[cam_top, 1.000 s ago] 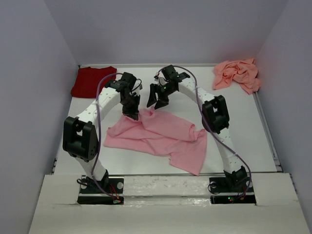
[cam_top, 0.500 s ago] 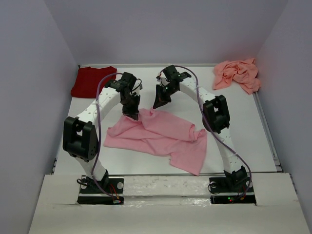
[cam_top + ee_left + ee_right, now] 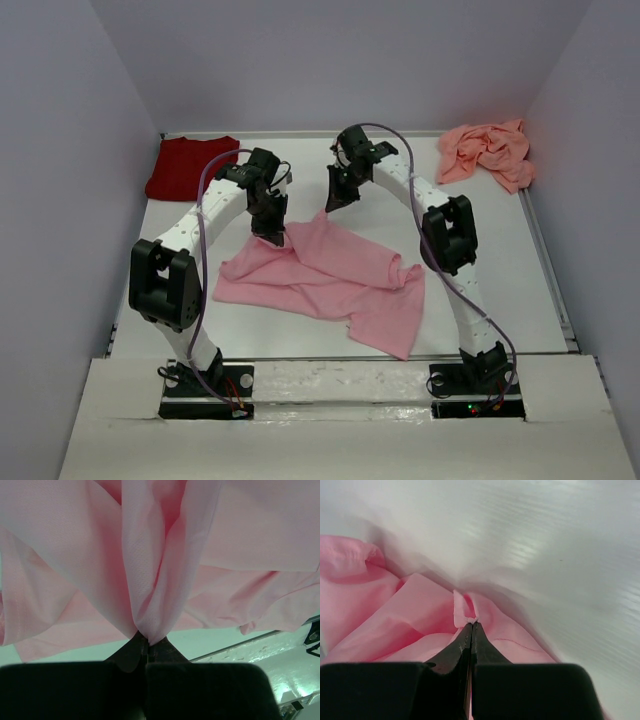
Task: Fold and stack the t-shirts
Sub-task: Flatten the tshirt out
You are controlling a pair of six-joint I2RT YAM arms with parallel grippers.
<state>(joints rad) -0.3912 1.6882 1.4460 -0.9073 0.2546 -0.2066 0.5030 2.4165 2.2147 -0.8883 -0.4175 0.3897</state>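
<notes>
Both sets of jaws were clamped on the light pink t-shirt (image 3: pixel 330 280).
The light pink t-shirt lay crumpled across the middle of the bench (image 3: pixel 500 290), with one end reaching toward the near edge. The left jaws were closed together on a gathered fold at the shirt's far-left part, and the cloth hung from them in pleats. The right jaws, just beside them and farther back, were pinched on a small tab of the shirt's far edge, which was raised off the bench. The dark red t-shirt (image 3: pixel 185 168) lay at the far left corner. The salmon-pink t-shirt (image 3: pixel 487 152) lay bunched at the far right corner.
</notes>
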